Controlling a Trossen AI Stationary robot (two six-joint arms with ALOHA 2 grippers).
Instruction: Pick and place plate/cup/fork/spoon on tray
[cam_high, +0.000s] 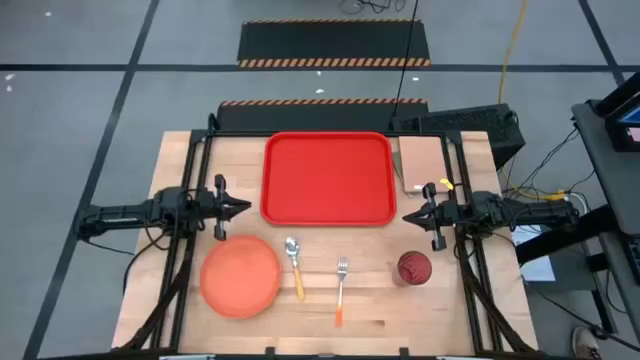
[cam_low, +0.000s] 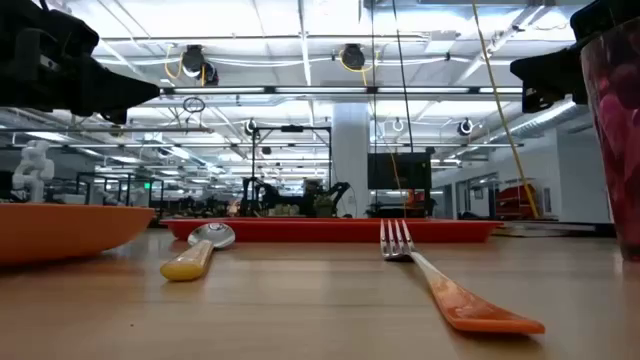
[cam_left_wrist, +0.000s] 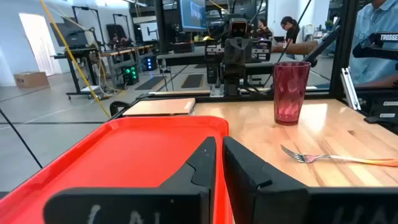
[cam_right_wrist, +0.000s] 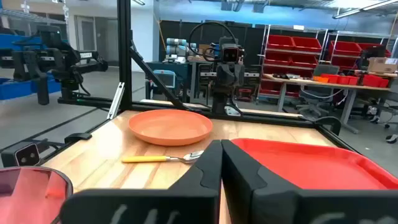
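The red tray (cam_high: 325, 178) lies at the far middle of the wooden table. In front of it, from left to right, rest the orange plate (cam_high: 240, 275), the spoon (cam_high: 294, 265) with its bowl toward the tray, the fork (cam_high: 341, 285) with its tines toward the tray, and the upright dark red cup (cam_high: 413, 267). My left gripper (cam_high: 245, 207) hovers level by the tray's left near corner, shut and holding nothing. My right gripper (cam_high: 408, 217) hovers level by the tray's right near corner, farther back than the cup. It too is shut on nothing.
A tan-pink pad (cam_high: 422, 163) lies right of the tray at the far right. Black frame rails run along both table sides under the arms. Bare wood shows between the tableware and the near edge.
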